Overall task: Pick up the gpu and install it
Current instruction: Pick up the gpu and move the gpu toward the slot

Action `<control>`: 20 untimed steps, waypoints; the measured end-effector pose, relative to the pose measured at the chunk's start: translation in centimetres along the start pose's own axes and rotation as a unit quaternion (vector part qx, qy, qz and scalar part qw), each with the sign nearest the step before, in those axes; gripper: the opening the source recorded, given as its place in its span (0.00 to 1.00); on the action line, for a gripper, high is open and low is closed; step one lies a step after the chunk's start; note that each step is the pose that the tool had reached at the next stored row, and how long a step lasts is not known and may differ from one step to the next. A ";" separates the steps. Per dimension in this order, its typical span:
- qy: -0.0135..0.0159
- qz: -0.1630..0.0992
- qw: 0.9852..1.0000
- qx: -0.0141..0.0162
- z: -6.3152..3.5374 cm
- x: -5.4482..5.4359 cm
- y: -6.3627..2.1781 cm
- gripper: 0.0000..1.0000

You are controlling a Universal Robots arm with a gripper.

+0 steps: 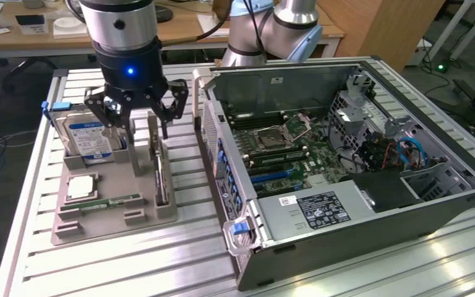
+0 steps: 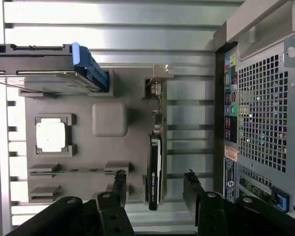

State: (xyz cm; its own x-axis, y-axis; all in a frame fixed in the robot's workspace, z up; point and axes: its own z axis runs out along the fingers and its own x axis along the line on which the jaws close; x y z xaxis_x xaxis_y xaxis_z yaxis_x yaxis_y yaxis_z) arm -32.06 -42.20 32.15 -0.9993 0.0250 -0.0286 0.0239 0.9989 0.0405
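Underneath, ribbed aluminium table (image 1: 122, 266); wooden desk (image 1: 180, 31) behind.

Hard drive label (image 1: 91, 139), power supply label (image 1: 320, 209), print on both illegible

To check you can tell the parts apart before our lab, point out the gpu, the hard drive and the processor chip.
gpu (image 2: 155, 172), wrist view, on its dark long edge.
hard drive (image 1: 89, 141), exterior view, on its blue-white label.
processor chip (image 2: 50, 135), wrist view, on its silver top.
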 end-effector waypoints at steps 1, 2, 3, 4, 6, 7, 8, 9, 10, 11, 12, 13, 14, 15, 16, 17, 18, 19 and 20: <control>0.001 0.000 1.000 0.000 0.12 0.0 -0.04 0.59; 0.002 0.000 1.000 0.000 0.18 -0.1 -0.08 0.59; 0.002 0.000 1.000 0.000 0.22 -0.1 -0.09 0.59; 0.002 0.000 1.000 0.000 0.26 0.0 -0.10 0.59; 0.002 0.000 1.000 0.000 0.37 0.0 -0.12 0.59; 0.002 0.000 1.000 0.000 0.46 -0.1 -0.15 0.59; 0.002 0.000 1.000 0.000 0.57 -0.1 -0.19 0.59; 0.002 0.000 1.000 0.000 0.71 -0.1 -0.26 0.59; 0.002 0.000 1.000 0.000 0.85 0.0 -0.35 0.59; 0.002 0.000 1.000 0.000 0.98 0.0 -0.50 0.59; 0.002 0.000 1.000 0.000 1.13 -0.1 -0.65 0.59; 0.002 0.000 1.000 0.000 1.28 -0.1 -0.76 0.59; 0.003 0.000 1.000 0.000 1.40 -0.2 -0.84 0.59; 0.003 0.000 1.000 0.000 1.51 -0.3 -0.89 0.59; 0.004 0.000 1.000 0.000 1.62 -0.3 -0.93 0.59; 0.005 0.000 1.000 0.000 1.72 -0.4 -0.95 0.59; 0.005 0.000 1.000 0.000 1.84 -0.4 -0.96 0.59; 0.005 0.000 1.000 0.000 1.94 -0.4 -0.96 0.59; 0.005 0.000 1.000 0.000 2.07 -0.4 -0.97 0.59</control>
State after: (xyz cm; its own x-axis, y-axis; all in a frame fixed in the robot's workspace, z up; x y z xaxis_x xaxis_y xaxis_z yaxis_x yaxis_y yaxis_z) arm -31.60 -43.10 30.05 -0.9995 0.0253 -0.0188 0.0245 0.9989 0.0403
